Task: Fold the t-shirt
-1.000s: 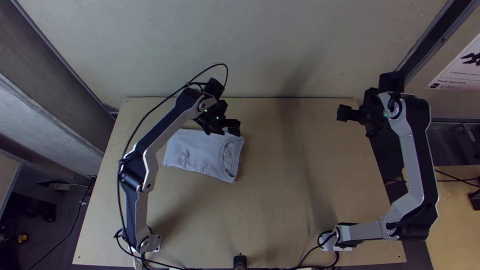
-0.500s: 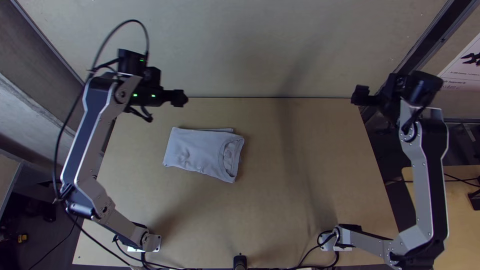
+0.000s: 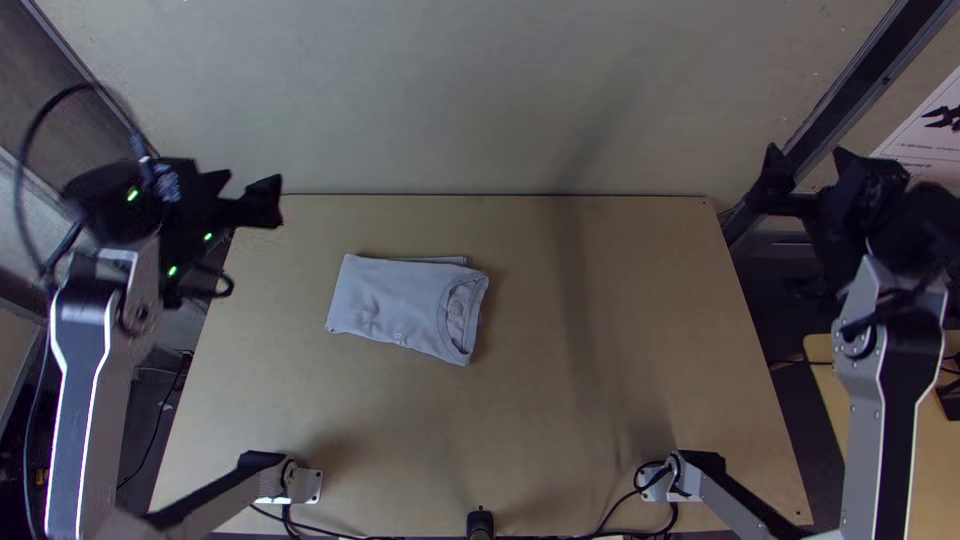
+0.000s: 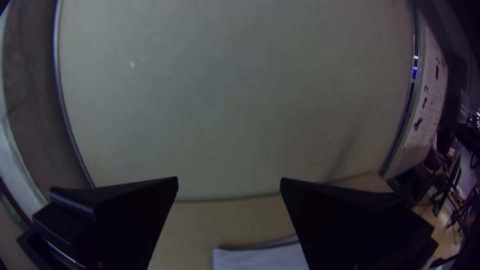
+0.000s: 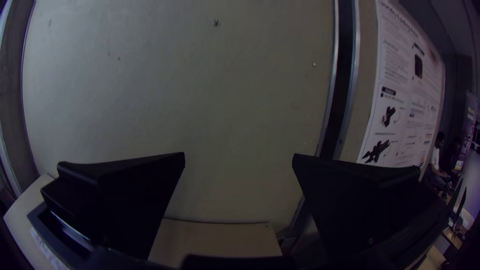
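In the top view my left gripper (image 3: 262, 203) is raised at the table's far left corner, up and left of the t-shirt. My right gripper (image 3: 782, 182) hangs past the far right corner, well away from the cloth. The pale grey t-shirt (image 3: 400, 305) lies folded into a compact rectangle left of the table's middle, its collar towards the right. In the left wrist view my left gripper (image 4: 229, 185) has its fingers wide apart, with part of the t-shirt (image 4: 262, 257) beyond them. The right wrist view shows my right gripper (image 5: 239, 157) open too, holding nothing.
Bare wooden table (image 3: 600, 390) surrounds the shirt. A pale wall panel (image 3: 500, 100) rises behind the table's far edge, with a dark metal post (image 3: 850, 90) at the right and a printed poster (image 5: 400, 100) beside it. Cables run along the near edge.
My left gripper has moved away from above the t-shirt's far edge, out to the left. My right gripper has moved mainly upward. The folded t-shirt has stayed in place.
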{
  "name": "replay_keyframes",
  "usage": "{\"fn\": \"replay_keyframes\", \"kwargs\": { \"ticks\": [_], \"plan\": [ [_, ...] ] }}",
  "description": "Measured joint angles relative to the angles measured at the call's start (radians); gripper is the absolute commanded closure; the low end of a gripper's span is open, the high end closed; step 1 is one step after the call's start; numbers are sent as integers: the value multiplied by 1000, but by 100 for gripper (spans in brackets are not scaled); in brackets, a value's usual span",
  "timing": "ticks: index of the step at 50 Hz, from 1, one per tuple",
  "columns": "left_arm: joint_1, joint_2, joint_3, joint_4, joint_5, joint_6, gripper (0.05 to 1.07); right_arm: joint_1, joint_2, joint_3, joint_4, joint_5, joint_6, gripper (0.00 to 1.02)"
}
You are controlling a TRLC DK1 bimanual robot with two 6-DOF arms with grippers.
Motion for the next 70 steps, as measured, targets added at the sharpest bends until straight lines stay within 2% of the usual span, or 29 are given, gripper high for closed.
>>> {"fn": "replay_keyframes", "kwargs": {
  "ticks": [8,24,42,48,57,70],
  "plan": [
    [59,-197,-182,137,-9,0,9,-1,-178,-204,153,-1,-20,4],
    [96,-581,-571,312,-92,26,9,5,-542,-556,229,-4,-63,4],
    [101,-1033,-916,387,-148,126,10,108,-979,-906,269,-8,-116,4],
    [111,-1057,-989,381,-171,131,10,119,-1041,-977,268,-8,-115,4],
    [117,-1059,-1130,529,-197,127,10,117,-1047,-1065,311,-3,-103,4],
    [110,-1059,-1353,578,-189,85,10,101,-1047,-1287,349,8,-81,4]
  ]
}}
